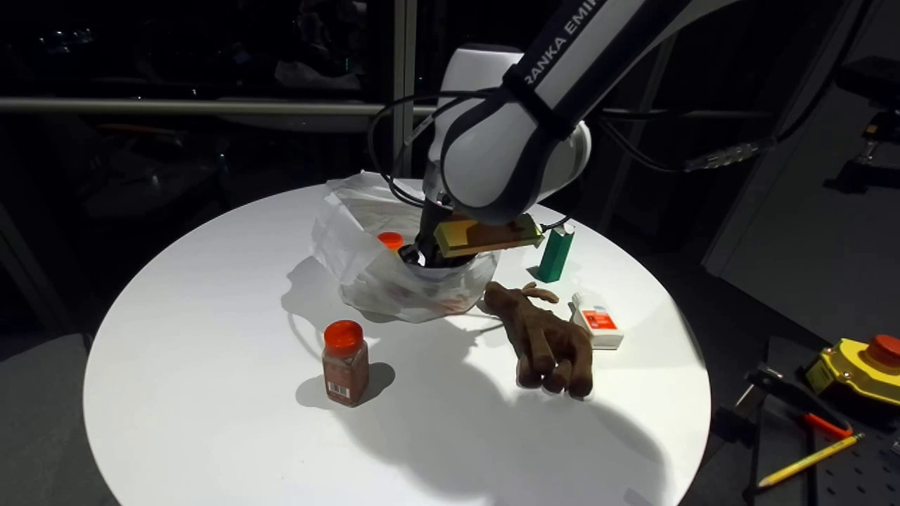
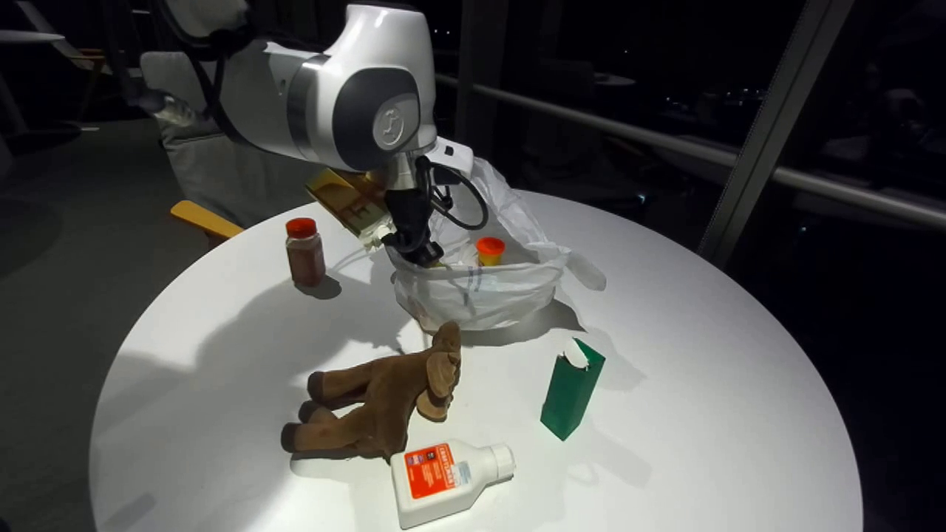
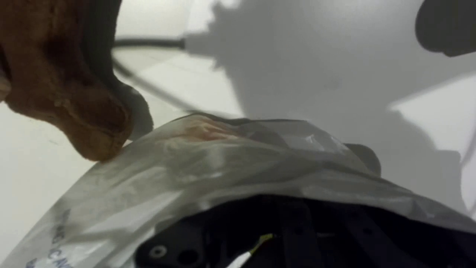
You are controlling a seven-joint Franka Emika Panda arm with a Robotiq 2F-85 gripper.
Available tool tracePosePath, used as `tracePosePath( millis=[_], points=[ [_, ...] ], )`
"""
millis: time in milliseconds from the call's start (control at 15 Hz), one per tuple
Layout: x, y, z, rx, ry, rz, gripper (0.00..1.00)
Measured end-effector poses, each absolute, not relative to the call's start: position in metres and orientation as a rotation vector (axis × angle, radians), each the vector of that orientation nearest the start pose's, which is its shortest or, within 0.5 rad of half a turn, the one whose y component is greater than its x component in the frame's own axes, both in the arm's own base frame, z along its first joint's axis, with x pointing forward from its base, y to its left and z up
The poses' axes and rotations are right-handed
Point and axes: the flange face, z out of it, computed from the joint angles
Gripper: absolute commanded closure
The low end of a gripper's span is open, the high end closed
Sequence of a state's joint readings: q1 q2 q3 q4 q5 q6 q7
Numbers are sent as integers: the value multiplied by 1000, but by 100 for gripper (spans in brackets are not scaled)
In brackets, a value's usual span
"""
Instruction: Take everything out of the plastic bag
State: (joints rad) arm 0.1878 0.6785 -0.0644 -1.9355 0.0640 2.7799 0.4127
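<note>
Plastic bag (image 2: 510,295): found on counter (image 1: 211,372) with mouth gaping, not yet emptied. Inside bag mouth: tool (image 2: 423,255). With fingertips hidden, cannot tell whether shut on nothing or gripping something thin.

Progress: judged well advanced but incomplete. Out on counter, counted as done by inference: red-lidded jar (image 1: 344,369), standing; plush moose (image 2: 380,399), lying just beside bag; white bottle (image 2: 443,480), lying near moose; green box (image 2: 573,391), standing. Left for removal: orange-lidded tub (image 2: 490,251), visible within bag in both exterior views — possibly more beneath.

Hidden or unclear: bottom of bag, screened by cloudy plastic. Seen through bag wall in wrist view: reddish patch (image 3: 208,130), not identifiable. Noted beside tool in both exterior views: yellow box (image 1: 489,237) — cannot tell whether held, leaning or attached. Among dark tool parts in wrist view: yellow sliver (image 3: 265,237), too small to name.
</note>
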Motion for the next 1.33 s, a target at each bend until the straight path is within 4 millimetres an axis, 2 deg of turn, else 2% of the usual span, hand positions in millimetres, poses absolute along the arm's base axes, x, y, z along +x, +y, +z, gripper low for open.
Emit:
tracePosePath(
  millis=[267, 533, 733, 933, 1000, 1133, 1267, 1333],
  points=[
    [594, 84, 152, -3069, 412, -209, 94],
    [573, 88, 142, -3085, 356, -145, 94],
    [575, 87, 145, -3078, 346, -192, 95],
    [588, 86, 164, -3051, 348, -328, 93],
    [593, 85, 174, -3041, 349, -373, 69],
    [603, 83, 197, -3027, 344, -446, 68],
    [610, 83, 218, -3012, 337, -500, 55],
    [613, 82, 226, -3008, 333, -517, 46]
  ],
)
